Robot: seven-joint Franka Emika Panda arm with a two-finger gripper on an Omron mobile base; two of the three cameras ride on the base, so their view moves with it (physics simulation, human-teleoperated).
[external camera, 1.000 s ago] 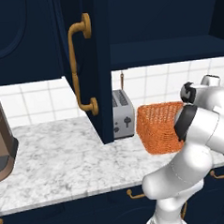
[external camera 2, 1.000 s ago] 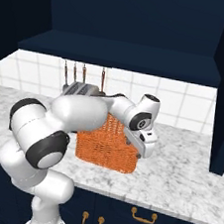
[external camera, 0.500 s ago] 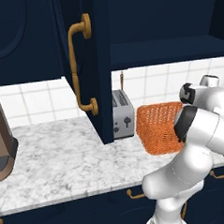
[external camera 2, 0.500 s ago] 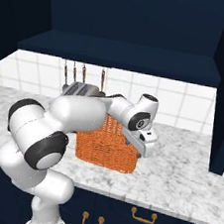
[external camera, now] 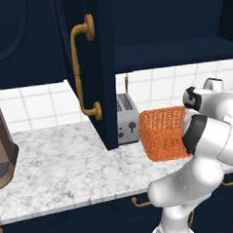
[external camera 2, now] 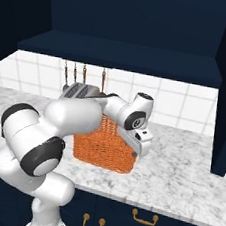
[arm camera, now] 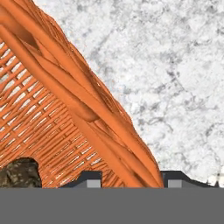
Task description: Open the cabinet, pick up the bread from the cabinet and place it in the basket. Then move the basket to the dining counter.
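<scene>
The gripper (arm camera: 131, 180) straddles the thick woven orange rim of the basket (arm camera: 65, 109), one dark fingertip inside and one outside; whether they press it, I cannot tell. The lumpy brown bread (arm camera: 19, 173) lies inside at seven o'clock on the mesh floor. Veined white marble worktop (arm camera: 175, 78) spreads from one to four o'clock.

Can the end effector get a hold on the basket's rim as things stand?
Probably yes: the end effector already straddles the orange basket's rim, one fingertip inside and one outside. Nothing lies between; the bread sits lower inside.

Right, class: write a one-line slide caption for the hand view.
Gripper straddling the orange basket rim on the marble counter, bread lying inside.
</scene>
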